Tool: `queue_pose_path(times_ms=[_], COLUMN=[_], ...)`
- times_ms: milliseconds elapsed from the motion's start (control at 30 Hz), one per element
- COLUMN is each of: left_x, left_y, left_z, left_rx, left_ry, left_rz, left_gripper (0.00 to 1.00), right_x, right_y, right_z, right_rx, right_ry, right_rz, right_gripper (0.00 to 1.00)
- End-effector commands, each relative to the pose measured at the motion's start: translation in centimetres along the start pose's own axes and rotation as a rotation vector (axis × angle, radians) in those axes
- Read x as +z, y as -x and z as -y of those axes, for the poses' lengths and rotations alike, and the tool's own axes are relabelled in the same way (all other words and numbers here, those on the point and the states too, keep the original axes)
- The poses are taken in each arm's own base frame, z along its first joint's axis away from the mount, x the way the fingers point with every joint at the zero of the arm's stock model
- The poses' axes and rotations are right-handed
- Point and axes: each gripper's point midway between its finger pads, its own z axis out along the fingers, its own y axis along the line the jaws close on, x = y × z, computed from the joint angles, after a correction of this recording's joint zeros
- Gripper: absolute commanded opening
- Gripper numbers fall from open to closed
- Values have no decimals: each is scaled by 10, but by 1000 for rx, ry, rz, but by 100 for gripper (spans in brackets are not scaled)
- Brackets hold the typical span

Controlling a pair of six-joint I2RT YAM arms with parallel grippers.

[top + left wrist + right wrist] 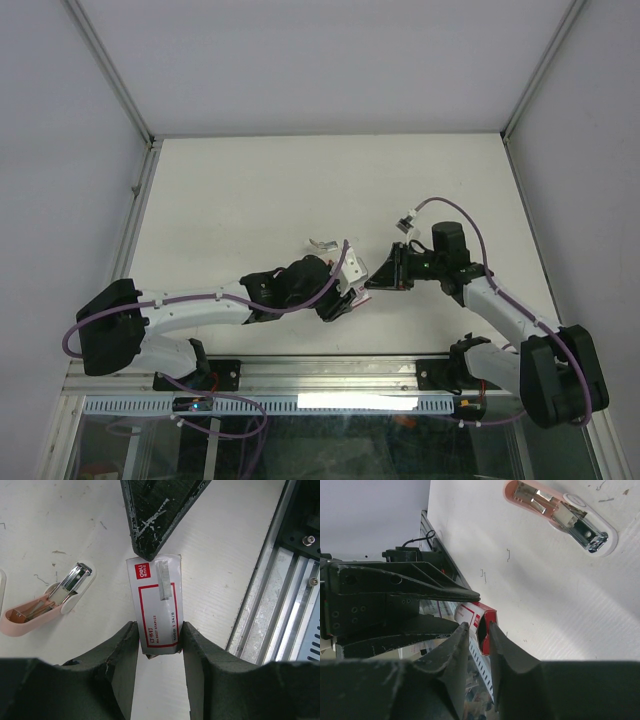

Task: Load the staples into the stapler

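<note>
Gripped staple box (159, 605) in part-closed left jaws; right jaws narrow at its right end, hold untellable. Likely needed straight, level pull to open it.

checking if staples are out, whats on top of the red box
A short strip of clear tape is stuck on the box, at the end nearest the right gripper. Its inside is covered.

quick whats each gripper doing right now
Left gripper: closed on the small flat red-and-white cardboard staple box.
Right gripper: at the box's end, cannot tell if gripping.
</note>
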Motion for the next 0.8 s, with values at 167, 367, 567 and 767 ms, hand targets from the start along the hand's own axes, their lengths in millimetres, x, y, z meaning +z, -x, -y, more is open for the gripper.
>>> queue_pose_path(times_ms=[167, 367, 567, 767], left_x=[-2, -2, 0, -8], left_y=[14, 13, 10, 15], left_z=[2, 0, -6, -13], left_rx=[14, 15, 11, -87], left_ry=[15, 29, 67, 126], left_rz=[53, 52, 41, 90], left_gripper=[38, 38, 41, 82], right_x=[4, 8, 11, 13], right_y=[-6, -14, -17, -7], right_z=[-13, -11, -10, -7], right_rx=[-32, -12, -2, -10], right_ry=[79, 81, 78, 55], right_rz=[-39, -78, -82, -28], right_gripper=[19, 17, 7, 0])
